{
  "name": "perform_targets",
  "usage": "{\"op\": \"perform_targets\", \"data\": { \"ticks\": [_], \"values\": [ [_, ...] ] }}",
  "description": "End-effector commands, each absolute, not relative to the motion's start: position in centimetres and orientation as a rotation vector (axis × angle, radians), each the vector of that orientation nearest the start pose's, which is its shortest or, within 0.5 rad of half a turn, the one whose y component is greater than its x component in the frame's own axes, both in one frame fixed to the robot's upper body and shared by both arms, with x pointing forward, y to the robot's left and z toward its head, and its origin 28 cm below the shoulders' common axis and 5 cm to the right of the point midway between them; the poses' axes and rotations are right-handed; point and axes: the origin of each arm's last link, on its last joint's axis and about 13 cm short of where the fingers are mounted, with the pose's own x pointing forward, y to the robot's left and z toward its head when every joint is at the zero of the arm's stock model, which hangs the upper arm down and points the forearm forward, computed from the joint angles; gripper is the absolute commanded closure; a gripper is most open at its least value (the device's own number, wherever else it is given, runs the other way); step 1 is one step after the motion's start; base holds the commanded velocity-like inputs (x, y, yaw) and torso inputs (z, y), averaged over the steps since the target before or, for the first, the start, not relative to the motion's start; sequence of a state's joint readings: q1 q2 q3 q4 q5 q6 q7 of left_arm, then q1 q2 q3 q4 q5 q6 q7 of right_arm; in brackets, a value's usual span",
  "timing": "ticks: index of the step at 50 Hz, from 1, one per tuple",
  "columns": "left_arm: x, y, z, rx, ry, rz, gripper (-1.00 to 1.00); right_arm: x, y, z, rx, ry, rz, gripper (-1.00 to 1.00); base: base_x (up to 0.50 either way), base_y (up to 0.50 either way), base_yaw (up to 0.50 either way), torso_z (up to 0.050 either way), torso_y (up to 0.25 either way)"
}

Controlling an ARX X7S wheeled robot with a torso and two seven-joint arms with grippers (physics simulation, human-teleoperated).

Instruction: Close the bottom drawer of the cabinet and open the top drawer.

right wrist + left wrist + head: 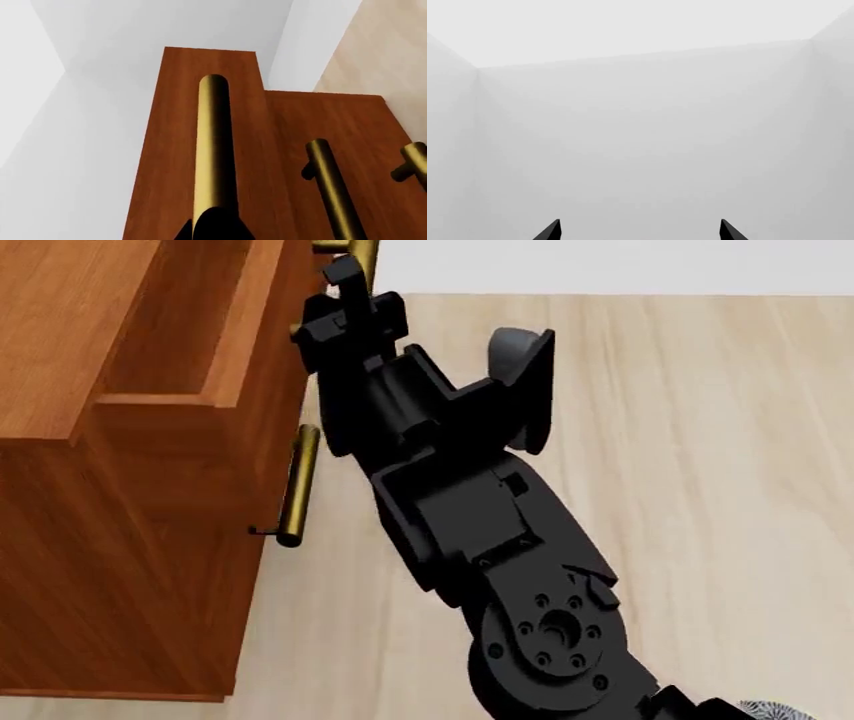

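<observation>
The reddish-brown cabinet (pixel 120 570) stands at the left of the head view, facing right. Its top drawer (pixel 174 320) is pulled out and shows its hollow inside. My right gripper (pixel 344 280) is shut on the top drawer's brass handle (pixel 213 145), and its dark fingers (pixel 213 227) sit over the bar. In the right wrist view the top drawer's front (pixel 173 150) stands out beyond the two lower fronts. The middle handle (pixel 333 190) and the bottom drawer's handle (pixel 415 162) lie side by side on level fronts. My left gripper (pixel 640 231) is open and empty, facing white walls.
One lower brass handle (pixel 296 485) shows under the open drawer in the head view. My right arm (pixel 467 500) crosses the pale wood floor (pixel 721 490) from the lower right. A white wall (pixel 601 265) runs behind the cabinet.
</observation>
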State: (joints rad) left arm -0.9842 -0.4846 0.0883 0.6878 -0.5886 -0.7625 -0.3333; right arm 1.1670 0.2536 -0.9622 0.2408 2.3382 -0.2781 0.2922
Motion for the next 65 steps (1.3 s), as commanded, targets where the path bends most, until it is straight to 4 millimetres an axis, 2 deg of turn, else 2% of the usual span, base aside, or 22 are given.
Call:
{"op": "perform_targets", "data": {
  "ticks": [1,9,43,57,65],
  "values": [
    [24.0,23.9,33.1,0.111,-0.793,-0.065,-1.0,34.3,-2.7,29.0,1.375,0.01,0.605,1.0,0.0,0.0,0.0,0.0,0.0],
    [24.1,23.8,33.2,0.113,-0.793,-0.069,-1.0,33.8,-4.0,29.5,1.381,-0.05,0.571,1.0,0.0,0.0,0.0,0.001,0.004],
    [24.1,23.6,33.4,0.11,-0.798,-0.076,-1.0,33.1,-6.3,30.6,1.379,-0.153,0.505,1.0,0.0,0.0,0.0,0.002,0.005],
    [24.1,23.6,33.5,0.109,-0.798,-0.077,-1.0,33.0,-7.2,30.3,1.384,-0.181,0.477,1.0,0.0,0.0,0.0,0.001,0.005],
    [24.1,23.6,33.4,0.111,-0.798,-0.077,-1.0,33.3,-7.1,30.1,1.378,-0.174,0.479,1.0,0.0,0.0,0.0,0.003,0.004]
  ]
}}
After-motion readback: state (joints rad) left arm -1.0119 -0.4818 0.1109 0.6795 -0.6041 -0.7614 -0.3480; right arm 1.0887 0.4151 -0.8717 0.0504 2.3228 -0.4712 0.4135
